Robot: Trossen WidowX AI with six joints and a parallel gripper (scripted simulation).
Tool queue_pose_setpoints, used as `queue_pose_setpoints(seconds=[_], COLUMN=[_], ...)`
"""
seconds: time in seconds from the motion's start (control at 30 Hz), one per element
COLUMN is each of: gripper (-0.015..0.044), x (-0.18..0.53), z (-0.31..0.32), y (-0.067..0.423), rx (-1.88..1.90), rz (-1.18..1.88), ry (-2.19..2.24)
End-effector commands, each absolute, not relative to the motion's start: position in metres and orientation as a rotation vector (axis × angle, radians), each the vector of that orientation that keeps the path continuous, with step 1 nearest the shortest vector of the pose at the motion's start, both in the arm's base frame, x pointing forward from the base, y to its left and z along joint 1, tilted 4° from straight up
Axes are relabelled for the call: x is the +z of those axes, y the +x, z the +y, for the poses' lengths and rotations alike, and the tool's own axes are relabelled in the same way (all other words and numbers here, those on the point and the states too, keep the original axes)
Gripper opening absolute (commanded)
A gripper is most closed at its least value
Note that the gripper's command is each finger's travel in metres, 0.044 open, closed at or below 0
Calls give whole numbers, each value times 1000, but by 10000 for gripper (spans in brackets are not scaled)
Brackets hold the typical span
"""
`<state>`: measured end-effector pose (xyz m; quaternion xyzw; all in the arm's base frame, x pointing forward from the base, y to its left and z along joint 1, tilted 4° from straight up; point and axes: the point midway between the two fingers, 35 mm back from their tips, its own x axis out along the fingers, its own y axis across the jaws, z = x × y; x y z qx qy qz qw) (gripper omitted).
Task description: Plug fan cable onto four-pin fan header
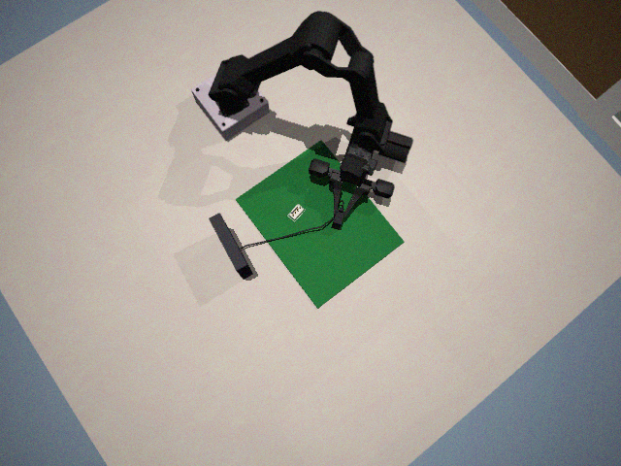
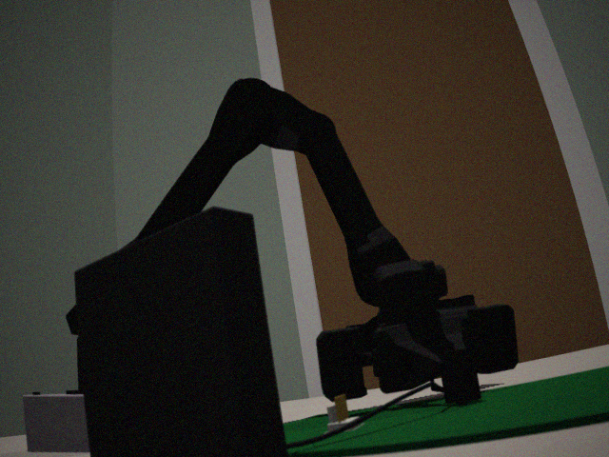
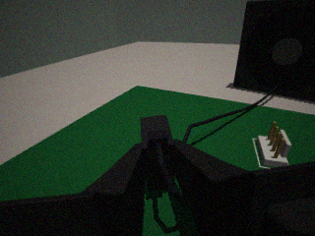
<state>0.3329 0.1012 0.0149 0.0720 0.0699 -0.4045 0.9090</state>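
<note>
My gripper (image 1: 339, 213) (image 2: 459, 385) (image 3: 157, 147) is shut on the black plug (image 1: 337, 222) (image 3: 156, 126) of the fan's cable (image 1: 285, 235) (image 2: 393, 399) (image 3: 221, 118). It holds the plug low over the green board (image 1: 331, 265) (image 2: 516, 403) (image 3: 89, 152); I cannot tell whether the plug touches the board. The white four-pin header (image 1: 296, 213) (image 2: 339, 411) (image 3: 274, 147) stands bare on the board, apart from the plug, toward the fan. The black fan (image 1: 230, 246) (image 2: 171, 334) (image 3: 281, 49) stands upright off the board's edge.
The arm's grey base (image 1: 230, 108) (image 2: 51, 420) sits beyond the board's upper-left edge in the top view. The board lies on a beige table top (image 1: 451, 250), with blue floor (image 1: 551, 401) around it.
</note>
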Motion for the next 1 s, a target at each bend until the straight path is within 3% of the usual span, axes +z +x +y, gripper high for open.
queue_pose_setpoints(seconds=[0.0, 0.9, 0.97], gripper=[0, 0, 53], x=[15, 15, 15], z=[101, 101, 101], y=[333, 333, 333], rx=[-835, -835, -835], rz=[144, 144, 144], ry=[148, 148, 149])
